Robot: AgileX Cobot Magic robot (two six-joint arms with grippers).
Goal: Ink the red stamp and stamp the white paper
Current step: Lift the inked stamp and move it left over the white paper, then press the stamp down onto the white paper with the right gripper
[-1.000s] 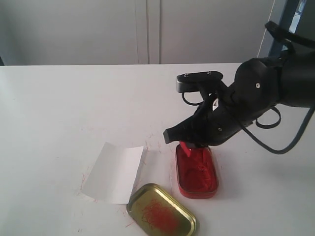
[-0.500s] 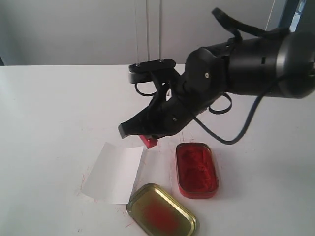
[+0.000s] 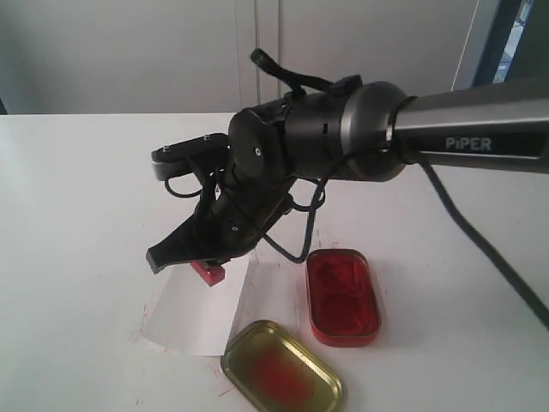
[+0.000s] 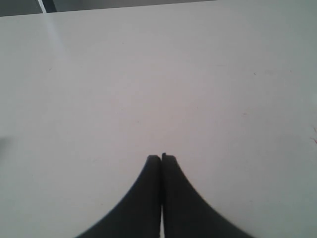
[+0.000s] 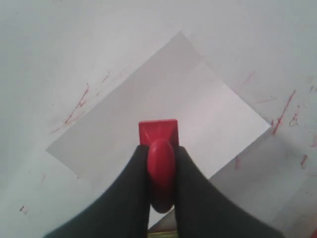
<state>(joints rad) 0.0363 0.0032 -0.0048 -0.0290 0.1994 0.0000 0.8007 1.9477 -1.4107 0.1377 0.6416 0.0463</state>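
Note:
My right gripper [image 3: 202,257] [image 5: 161,151] is shut on the handle of the small red stamp [image 3: 208,272] [image 5: 159,136]. It holds the stamp base-down just over the white paper [image 3: 193,311] [image 5: 163,99], near the slip's far edge; I cannot tell whether the base touches. The creased paper lies flat on the tabletop. My left gripper [image 4: 161,157] is shut and empty above bare white table, and it does not show in the exterior view.
A red oblong tin of ink paste [image 3: 343,296] sits to the right of the paper. Its gold oblong lid [image 3: 281,378], smeared red, lies at the front edge. Red smudges [image 5: 77,106] mark the table around the paper. The right arm [image 3: 369,129] spans the scene's middle.
The right arm has swung left, carrying the stamp from the ink tin to a spot over the paper. The tin, lid and paper have stayed put.

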